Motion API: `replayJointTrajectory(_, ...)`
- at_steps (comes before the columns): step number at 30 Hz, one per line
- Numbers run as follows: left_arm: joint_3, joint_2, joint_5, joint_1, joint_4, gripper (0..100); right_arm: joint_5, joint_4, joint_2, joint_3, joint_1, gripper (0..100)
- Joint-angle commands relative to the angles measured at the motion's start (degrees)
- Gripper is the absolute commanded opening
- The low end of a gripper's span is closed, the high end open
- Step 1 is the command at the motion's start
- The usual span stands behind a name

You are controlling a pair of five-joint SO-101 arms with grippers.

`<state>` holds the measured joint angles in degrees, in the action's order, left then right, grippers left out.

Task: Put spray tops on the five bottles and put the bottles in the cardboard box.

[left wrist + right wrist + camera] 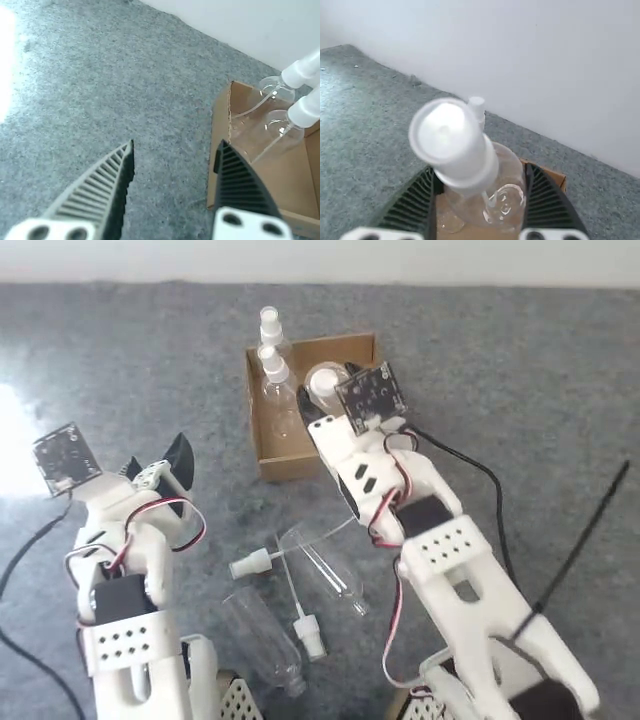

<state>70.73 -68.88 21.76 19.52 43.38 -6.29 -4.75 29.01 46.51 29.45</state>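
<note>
Right claw pinches a capped bottle by its body, over the cardboard box. Left claw spread above the desk, beside the box. Bottle judged light, thin-walled, slick: hold the body gently, not the spray top.

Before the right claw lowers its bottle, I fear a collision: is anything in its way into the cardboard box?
Nothing visible blocks it. Two capped bottles stand close beside the held bottle, along one wall of the cardboard box.

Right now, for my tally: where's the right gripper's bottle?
High view: the bottle, in the right gripper, hangs over the cardboard box beside two capped bottles.
</note>
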Motion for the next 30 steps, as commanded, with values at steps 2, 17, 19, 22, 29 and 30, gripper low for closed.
replayJointTrajectory(2,-0.57,-0.7,0.44,0.35,-1.85,25,5.1,2.24,-6.81,-11.25,-4.35,7.2)
replayJointTrajectory(17,-0.57,-0.7,0.44,0.35,-1.85,25,8.35,2.15,-31.43,-32.18,-7.34,7.2)
replayJointTrajectory(19,-0.57,-0.7,0.44,0.35,-1.85,25,8.35,2.15,-34.15,-34.37,-7.78,7.2)
replayJointTrajectory(22,-0.57,-0.7,0.44,0.35,-1.85,25,9.32,2.15,-38.11,-37.54,-8.4,7.2)
replayJointTrajectory(29,-0.57,-0.7,0.44,0.35,-1.85,25,17.14,2.15,-47.87,-45.36,-12.18,7.2)
replayJointTrajectory(30,-0.57,-0.7,0.44,0.35,-1.85,25,17.41,2.15,-49.27,-46.59,-12.35,7.2)
